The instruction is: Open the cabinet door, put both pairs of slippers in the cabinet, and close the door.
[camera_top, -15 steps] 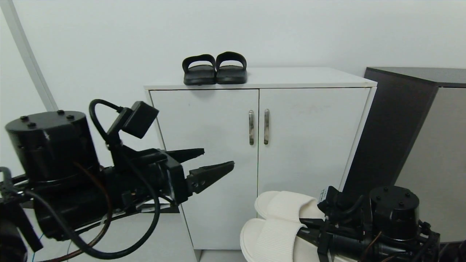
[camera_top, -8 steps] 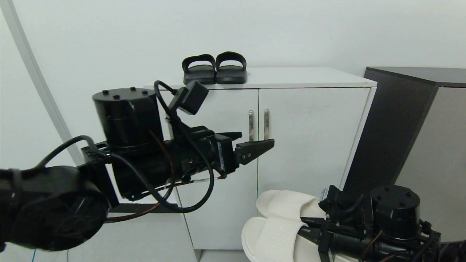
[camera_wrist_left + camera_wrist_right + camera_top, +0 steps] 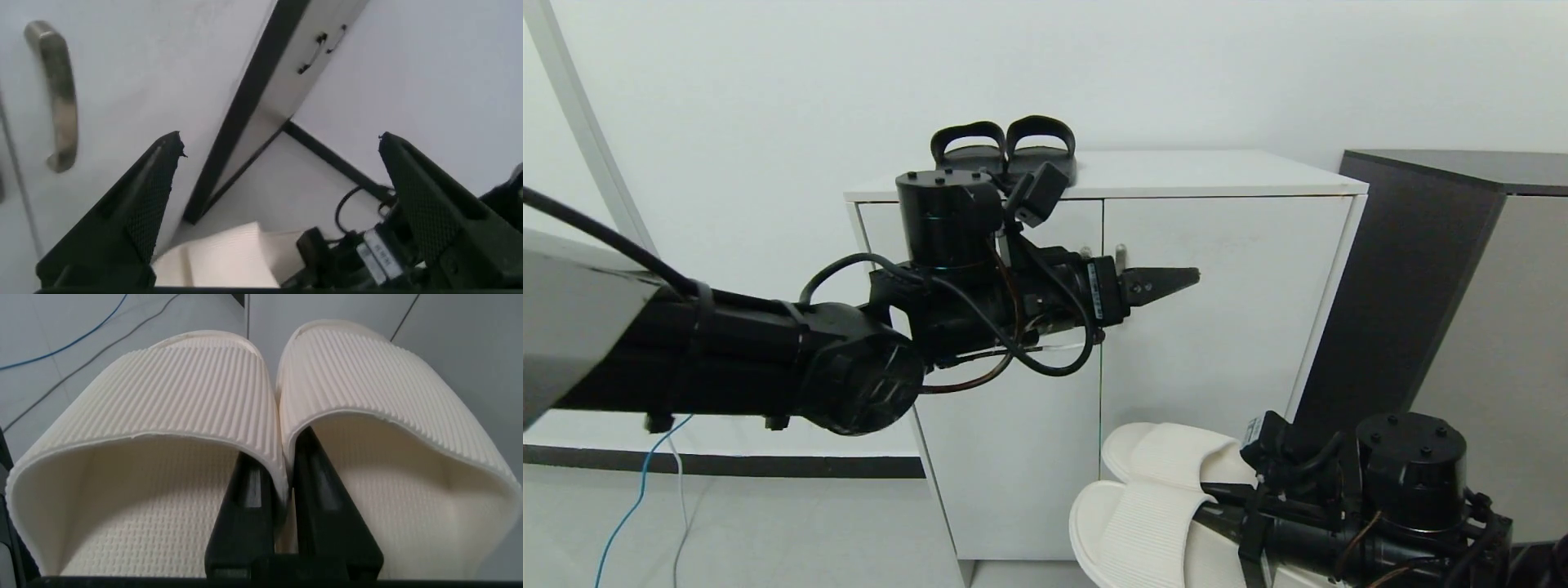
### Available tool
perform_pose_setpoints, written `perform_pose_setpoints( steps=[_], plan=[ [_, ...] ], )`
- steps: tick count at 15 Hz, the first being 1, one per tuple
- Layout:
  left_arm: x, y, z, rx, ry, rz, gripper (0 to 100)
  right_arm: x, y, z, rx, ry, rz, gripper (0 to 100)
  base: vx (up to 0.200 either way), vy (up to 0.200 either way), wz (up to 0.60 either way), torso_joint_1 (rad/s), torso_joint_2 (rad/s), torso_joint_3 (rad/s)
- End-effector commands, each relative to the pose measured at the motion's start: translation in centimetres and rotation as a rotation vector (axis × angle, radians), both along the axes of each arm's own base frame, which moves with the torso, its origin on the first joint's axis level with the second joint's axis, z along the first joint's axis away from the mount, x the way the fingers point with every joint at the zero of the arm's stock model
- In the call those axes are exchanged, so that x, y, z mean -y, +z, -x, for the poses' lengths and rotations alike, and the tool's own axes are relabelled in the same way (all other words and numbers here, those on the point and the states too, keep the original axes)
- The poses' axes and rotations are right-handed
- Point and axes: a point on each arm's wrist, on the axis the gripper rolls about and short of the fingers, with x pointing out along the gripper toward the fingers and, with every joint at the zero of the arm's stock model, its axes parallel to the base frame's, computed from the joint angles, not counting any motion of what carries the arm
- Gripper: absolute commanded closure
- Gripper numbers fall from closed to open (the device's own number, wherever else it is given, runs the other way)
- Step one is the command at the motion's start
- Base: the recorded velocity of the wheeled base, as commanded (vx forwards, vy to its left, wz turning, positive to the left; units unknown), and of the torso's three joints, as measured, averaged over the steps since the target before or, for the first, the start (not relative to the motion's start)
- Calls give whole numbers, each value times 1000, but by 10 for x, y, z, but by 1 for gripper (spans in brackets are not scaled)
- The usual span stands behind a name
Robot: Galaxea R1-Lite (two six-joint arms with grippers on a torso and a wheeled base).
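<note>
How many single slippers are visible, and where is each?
4. Two black slippers stand side by side on the cabinet top, partly behind the left arm. Two white slippers are gripped together by the right gripper, low before the cabinet.

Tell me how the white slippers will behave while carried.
The white slippers look like soft foam, so probably light and bendy. Their ribbing likely resists slipping. Pinched by the right gripper at the inner strap edges, they may sag or swing.

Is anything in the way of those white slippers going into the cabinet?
Yes: both cabinet doors are shut. The right gripper holds the white slippers in front of them; the left gripper, open, is near a door handle.
</note>
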Motion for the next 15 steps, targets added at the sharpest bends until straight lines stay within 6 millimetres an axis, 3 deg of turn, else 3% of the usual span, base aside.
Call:
perform_pose_setpoints(
  steps=[1, 3, 15],
  plan=[
    [5, -9, -15, -28, 5, 2, 0, 0, 0, 0, 0, 0, 1, 100, 0, 0, 0, 0, 0, 0],
    [1, -13, -31, -48, 42, 15, 0, 1, -1, 0, 0, -3, 3, 100, 0, 0, 0, 0, 0, 0],
    [4, -18, -53, -49, 166, 7, 0, 1, -3, 0, -8, -2, 11, 100, 0, 0, 0, 0, 0, 0]
  ],
)
